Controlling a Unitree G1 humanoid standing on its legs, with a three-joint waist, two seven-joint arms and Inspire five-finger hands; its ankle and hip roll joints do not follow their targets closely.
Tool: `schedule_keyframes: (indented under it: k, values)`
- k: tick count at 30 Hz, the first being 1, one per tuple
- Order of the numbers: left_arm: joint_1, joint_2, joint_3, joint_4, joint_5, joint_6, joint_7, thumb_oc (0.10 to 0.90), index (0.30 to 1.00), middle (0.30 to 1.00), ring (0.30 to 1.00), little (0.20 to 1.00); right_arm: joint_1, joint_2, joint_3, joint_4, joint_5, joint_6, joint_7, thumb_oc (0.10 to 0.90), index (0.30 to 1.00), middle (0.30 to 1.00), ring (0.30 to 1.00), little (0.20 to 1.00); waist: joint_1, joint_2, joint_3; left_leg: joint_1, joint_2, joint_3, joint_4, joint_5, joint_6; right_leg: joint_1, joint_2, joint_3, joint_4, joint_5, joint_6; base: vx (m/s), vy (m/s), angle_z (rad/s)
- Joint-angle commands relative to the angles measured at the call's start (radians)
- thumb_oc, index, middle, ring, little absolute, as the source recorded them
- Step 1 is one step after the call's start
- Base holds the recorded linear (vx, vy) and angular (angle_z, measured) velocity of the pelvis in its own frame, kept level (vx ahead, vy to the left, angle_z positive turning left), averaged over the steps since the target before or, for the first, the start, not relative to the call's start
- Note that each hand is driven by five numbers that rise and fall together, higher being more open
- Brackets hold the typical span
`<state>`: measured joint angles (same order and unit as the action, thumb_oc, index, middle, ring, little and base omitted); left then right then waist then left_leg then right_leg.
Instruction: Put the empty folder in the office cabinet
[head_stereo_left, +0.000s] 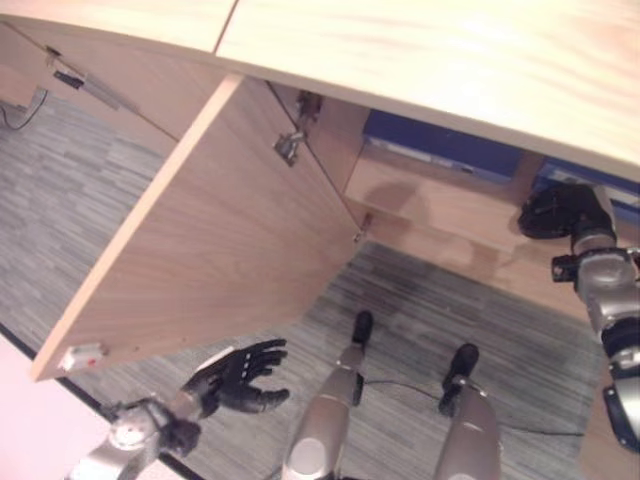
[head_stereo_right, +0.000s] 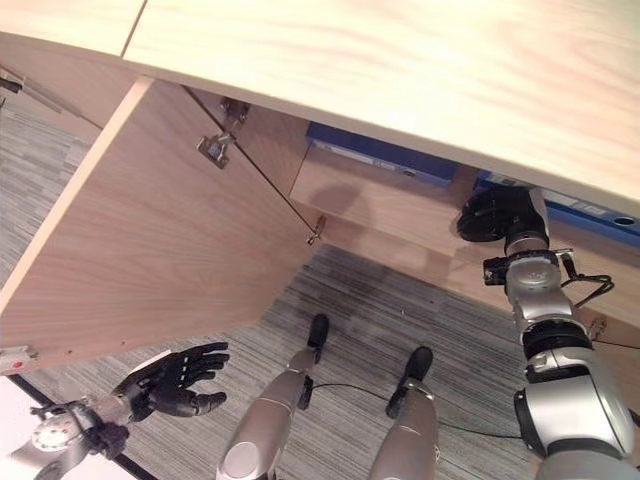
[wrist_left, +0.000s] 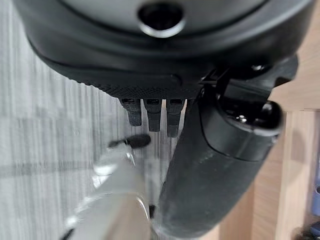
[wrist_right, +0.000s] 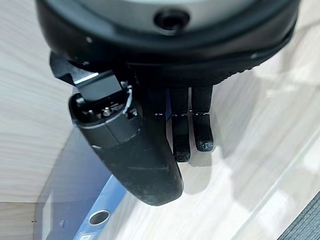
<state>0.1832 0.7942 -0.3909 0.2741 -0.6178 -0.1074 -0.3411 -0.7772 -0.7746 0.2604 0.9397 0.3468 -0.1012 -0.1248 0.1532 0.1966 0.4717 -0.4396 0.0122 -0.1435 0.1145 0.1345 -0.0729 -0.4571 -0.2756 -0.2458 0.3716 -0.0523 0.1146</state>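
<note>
Right hand (head_stereo_right: 495, 215), fingers relaxed and holding nothing, reaches into the open cabinet (head_stereo_right: 180, 230). The blue folder (head_stereo_right: 385, 160) lies flat on the shelf just beside its fingertips, long axis along the shelf. Left hand (head_stereo_right: 170, 385) hangs open, well apart.

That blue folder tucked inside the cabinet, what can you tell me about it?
The blue folder lies flat on a light wooden shelf inside the open cabinet, mostly hidden under the cabinet top, so just its long edge shows. In the right wrist view a corner shows a round metal-ringed hole and a pale label. The right hand sits at the shelf beside it; whether they touch cannot be told.
</note>
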Motion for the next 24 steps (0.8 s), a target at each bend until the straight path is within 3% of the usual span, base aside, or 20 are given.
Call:
schedule_keyframes:
  k: [1, 7, 24]
  values:
    - [0.062, -0.06, -0.1, 0.171, 0.133, -0.027, 0.024, 0.8, 0.9, 0.9, 0.9, 0.9, -0.093, -0.036, -0.035, -0.059, 0.017, -0.077, -0.073, 0.4, 0.3, 0.3, 0.3, 0.3, 0.007, -0.033, -0.079, 0.02, 0.069, -0.033, 0.065, -0.122, -0.033, -0.007, 0.014, 0.021, 0.107, -0.079, 0.036, -0.05, -0.031, -0.08]
    - [0.024, -0.181, -0.077, 0.365, 0.247, -0.036, 0.064, 0.8, 0.9, 0.9, 0.9, 0.9, -0.008, -0.029, -0.087, -0.092, 0.023, -0.079, -0.064, 0.4, 0.3, 0.3, 0.3, 0.3, 0.002, -0.048, -0.066, 0.001, 0.072, -0.034, 0.117, -0.142, -0.039, -0.018, 0.016, 0.029, 0.147, -0.096, 0.027, -0.04, -0.025, 0.0]
    - [-0.073, -0.306, -0.041, 0.507, 0.304, -0.034, 0.118, 0.8, 0.9, 0.9, 0.9, 0.9, 0.121, 0.059, -0.177, -0.16, 0.046, -0.079, -0.069, 0.4, 0.3, 0.3, 0.3, 0.3, -0.036, -0.079, -0.081, -0.013, 0.081, -0.015, 0.176, -0.175, -0.044, -0.034, 0.032, 0.057, 0.174, -0.107, 0.013, -0.01, 0.005, -0.04]
